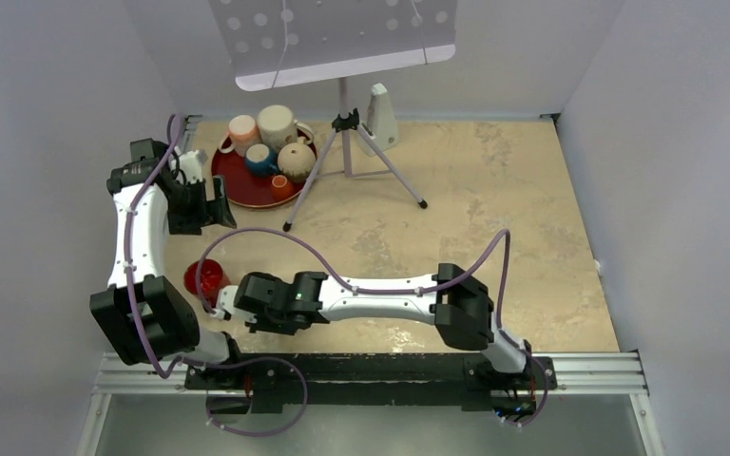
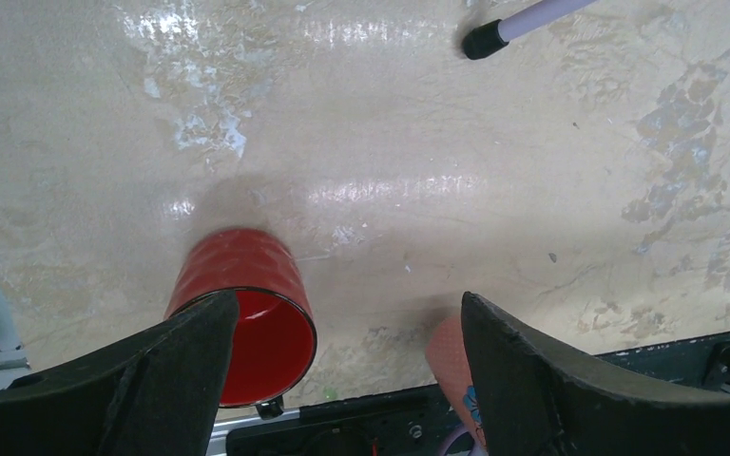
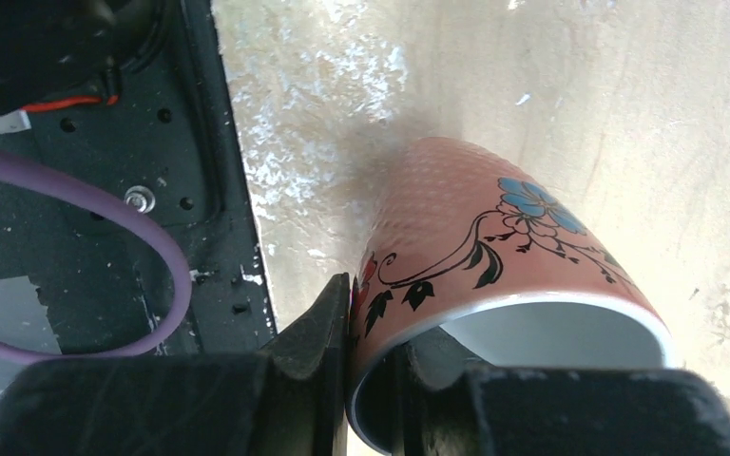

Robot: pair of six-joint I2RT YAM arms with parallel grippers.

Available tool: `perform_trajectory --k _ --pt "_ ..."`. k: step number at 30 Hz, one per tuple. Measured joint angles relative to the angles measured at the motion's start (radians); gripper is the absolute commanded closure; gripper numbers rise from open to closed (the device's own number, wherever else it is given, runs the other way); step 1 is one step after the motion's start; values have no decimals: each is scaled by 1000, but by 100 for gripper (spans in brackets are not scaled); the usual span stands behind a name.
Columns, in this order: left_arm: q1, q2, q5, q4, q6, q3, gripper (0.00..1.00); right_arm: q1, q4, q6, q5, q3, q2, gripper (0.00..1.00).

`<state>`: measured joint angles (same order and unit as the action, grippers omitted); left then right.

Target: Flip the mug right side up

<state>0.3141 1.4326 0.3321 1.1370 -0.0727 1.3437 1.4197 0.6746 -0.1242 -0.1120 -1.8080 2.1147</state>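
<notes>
The mug [image 3: 494, 247] is pink with a blue flower and black vines, white inside. My right gripper [image 3: 371, 323] is shut on its rim, one finger outside the wall and one inside, the open mouth facing the wrist and the base toward the table. In the top view the right gripper [image 1: 238, 309] is near the front left and hides the mug. The mug's side shows in the left wrist view [image 2: 451, 366]. My left gripper [image 2: 352, 380] is open and empty above the table, further back on the left in the top view [image 1: 217, 204].
A red cup [image 1: 206, 277] stands mouth up just left of the right gripper, also in the left wrist view [image 2: 247, 304]. A red tray [image 1: 247, 195] with several mugs sits back left. A tripod stand [image 1: 347, 142] and white object [image 1: 380, 119] stand behind.
</notes>
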Motion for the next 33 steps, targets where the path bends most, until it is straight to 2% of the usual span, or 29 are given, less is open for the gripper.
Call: perform_trajectory --k 2,6,8,11,15,16,17,18,23,28,30,33 --pt "0 0 -7 -3 -6 0 10 -2 42 1 -8 -54 26 100" --pt "0 0 -21 -10 -26 0 10 1 117 0 -37 -152 121 94" --pt "0 3 -26 -15 -34 0 10 8 130 0 -47 -171 140 83" --pt "0 10 -34 -15 -48 0 10 18 165 2 -58 -174 140 62" --pt "0 17 -50 -17 -77 0 9 19 223 29 -94 -232 150 42" --pt "0 18 -55 -18 -85 0 8 19 228 39 -105 -248 151 17" --pt "0 20 -61 -18 -93 3 7 19 230 48 -109 -260 151 5" --pt "0 26 -66 -16 -103 10 7 19 226 58 -116 -273 148 2" --pt "0 116 -78 -17 -120 116 6 18 170 103 -144 -280 100 1" --pt "-7 239 -71 -32 -142 260 18 16 80 159 -177 -218 -47 1" --pt "-15 310 -56 -29 -166 347 24 6 24 172 -189 -143 -132 1" --pt "-36 427 -40 -31 -213 482 28 -18 -47 212 -196 -23 -265 1"
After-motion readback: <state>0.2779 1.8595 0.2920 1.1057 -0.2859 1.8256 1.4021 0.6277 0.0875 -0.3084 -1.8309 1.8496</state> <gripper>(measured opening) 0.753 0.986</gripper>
